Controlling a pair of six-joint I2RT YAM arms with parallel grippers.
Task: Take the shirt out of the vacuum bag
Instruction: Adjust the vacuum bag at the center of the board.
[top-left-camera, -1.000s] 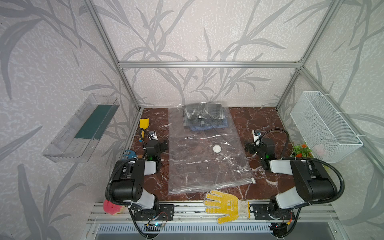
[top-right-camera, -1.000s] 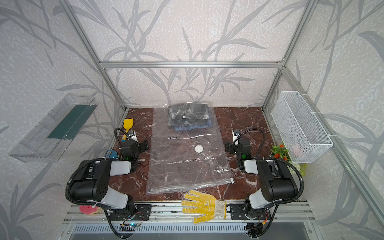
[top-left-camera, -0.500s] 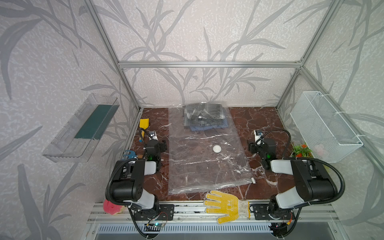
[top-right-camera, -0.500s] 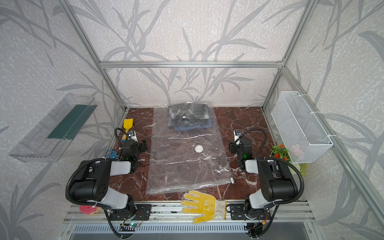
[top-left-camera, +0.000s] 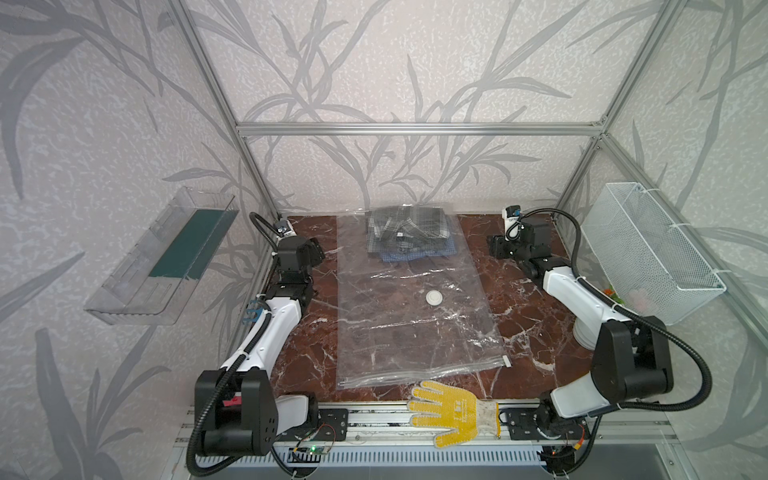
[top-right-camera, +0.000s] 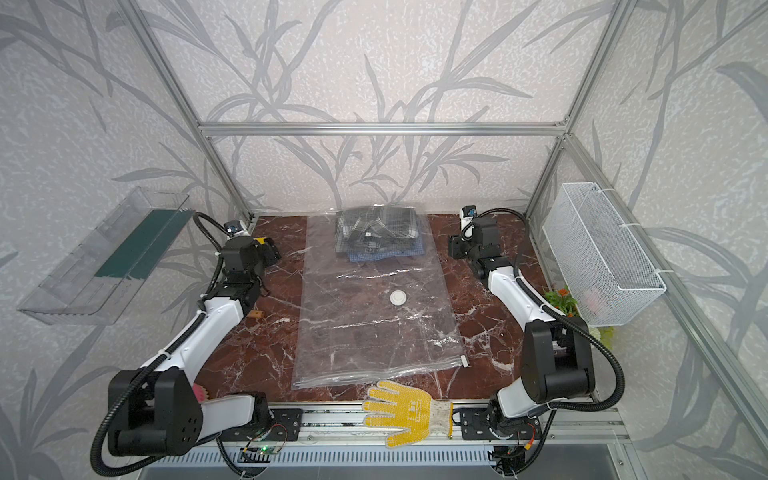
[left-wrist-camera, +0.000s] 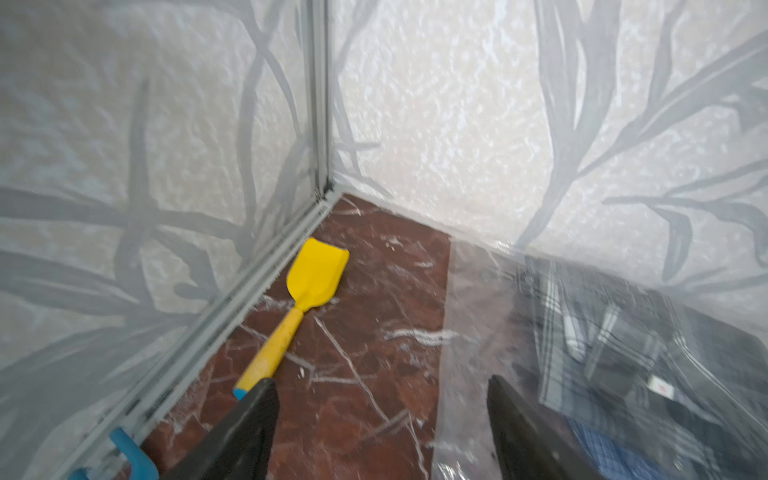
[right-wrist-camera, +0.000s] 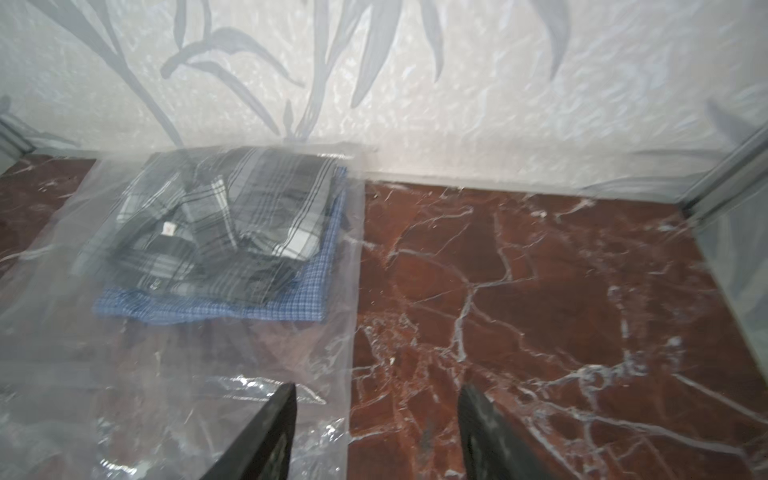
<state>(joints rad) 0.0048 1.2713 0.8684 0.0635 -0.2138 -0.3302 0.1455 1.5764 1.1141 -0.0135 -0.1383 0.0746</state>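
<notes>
Since a second ago, both your arms have stretched away from the bag's middle and now sit near the back wall, one on each side of the folded clothes. Your left gripper is open and holds nothing. One finger is over the bare table and the other is over the bag's side edge. Your right gripper is open too, with one finger over the plastic, the other over the marble, and nothing between them.

There is little you can read. A small white tag sits at the collar of the plaid shirt, but its print is too blurred to make out. The yellow glove on the front rail has grey print on its back, too small to read.

The vacuum bag lies flat down the middle of the table. Its round white valve is in the centre and its zip edge is nearest you, with the white slider at the right end. Inside, at the far end by the wall, the grey-and-black plaid shirt lies folded on top of a blue checked shirt.

The white wire basket on the right wall holds something pale pink that you cannot identify. The clear tray on the left wall holds a dark green sheet. A yellow spatula lies in the far left corner beside the frame.
</notes>
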